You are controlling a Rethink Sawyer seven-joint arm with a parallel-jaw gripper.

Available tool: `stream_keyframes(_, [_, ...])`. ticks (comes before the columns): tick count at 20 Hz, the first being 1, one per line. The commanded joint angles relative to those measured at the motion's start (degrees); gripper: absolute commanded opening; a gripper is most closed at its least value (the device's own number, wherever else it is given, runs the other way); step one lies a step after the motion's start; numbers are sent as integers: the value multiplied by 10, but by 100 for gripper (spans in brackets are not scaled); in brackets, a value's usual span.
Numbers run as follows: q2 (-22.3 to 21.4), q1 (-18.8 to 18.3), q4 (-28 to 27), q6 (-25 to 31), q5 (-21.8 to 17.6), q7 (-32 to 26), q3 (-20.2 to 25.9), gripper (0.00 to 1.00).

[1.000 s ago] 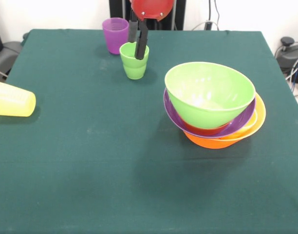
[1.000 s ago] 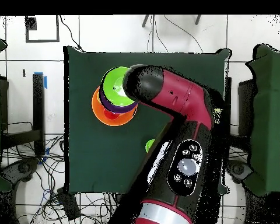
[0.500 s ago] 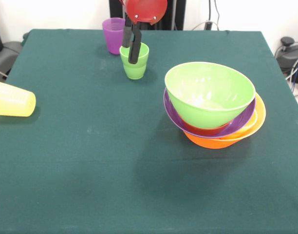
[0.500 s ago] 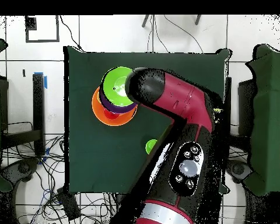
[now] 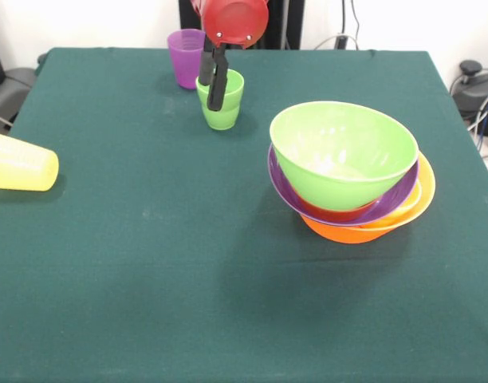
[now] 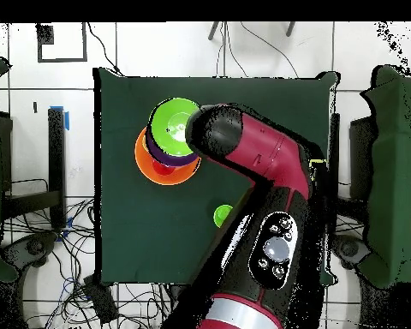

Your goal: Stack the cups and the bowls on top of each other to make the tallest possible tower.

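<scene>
The tower stands at the right in the front view: a deep lime green bowl point(image 5: 344, 152) sits on a wide purple bowl point(image 5: 391, 201), a small red bowl point(image 5: 336, 213) and the largest yellow-orange bowl point(image 5: 371, 230). The tower also shows in the overhead view point(image 6: 170, 128). My gripper point(image 5: 213, 94) hangs high above the table, nearer the front camera than an upright lime green cup point(image 5: 225, 108), open, its two dark fingers fully apart. The cup stands on the cloth. A purple cup point(image 5: 188, 56) stands just behind it. A yellow cup point(image 5: 21, 163) lies on its side at the left edge. The other cups are out of view.
The dark green cloth point(image 5: 148, 263) covers the whole table. In the overhead view my red arm point(image 6: 260, 171) hides the gripper, but the lime green cup point(image 6: 221, 214) shows beside it. Cables and equipment lie beyond the table's edges.
My gripper has moved a little to the left in the front view. The cups and bowls have not moved.
</scene>
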Motion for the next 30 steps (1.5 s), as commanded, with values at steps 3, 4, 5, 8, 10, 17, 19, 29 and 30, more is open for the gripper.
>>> stream_keyframes(3, [44, 15, 75, -50, 32, 112, 55, 100])
stream_keyframes(4, [46, 17, 76, -53, 36, 115, 53, 100])
stream_keyframes(5, [47, 19, 79, -54, 41, 118, 53, 100])
stream_keyframes(8, [50, 27, 83, -55, 52, 127, 48, 100])
stream_keyframes(10, [51, 31, 86, -55, 59, 129, 46, 100])
stream_keyframes(17, [54, 34, 98, -44, 75, 114, 45, 100])
stream_keyframes(19, [55, 33, 105, -42, 78, 108, 47, 100])
stream_keyframes(29, [60, 37, 115, -35, 84, 98, 40, 100])
stream_keyframes(30, [61, 38, 115, -35, 84, 99, 39, 100])
